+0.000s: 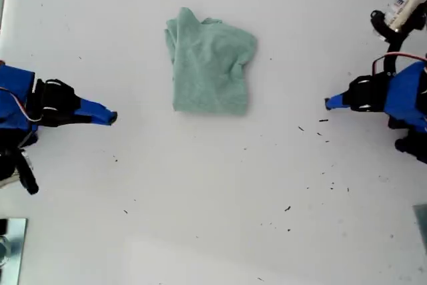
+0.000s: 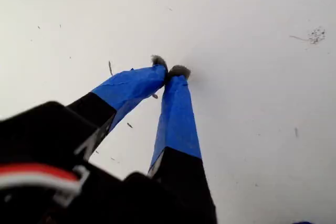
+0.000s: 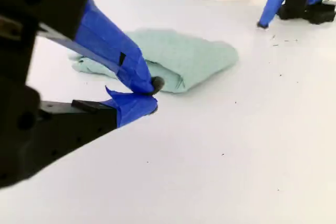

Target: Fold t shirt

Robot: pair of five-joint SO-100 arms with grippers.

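The t shirt (image 1: 210,68) is a mint-green cloth folded into a rough rectangle, lying on the white table (image 1: 213,198) above the middle of the exterior view. My second gripper (image 1: 113,118) is at the exterior view's left, shut and holding nothing, a short way from the shirt's lower left corner. In the second wrist view its blue-taped tips (image 3: 154,94) meet, with the t shirt (image 3: 178,59) just beyond them. My first gripper (image 1: 328,103) is at the exterior view's right, shut and holding nothing. It is well clear of the cloth. Its tips (image 2: 169,70) touch over bare table.
Small dark specks (image 1: 323,120) dot the table near my first gripper and toward the lower right of the exterior view. A white-labelled part with cables (image 1: 400,11) sits at that view's upper right. A metal object (image 1: 10,245) lies at its lower left edge.
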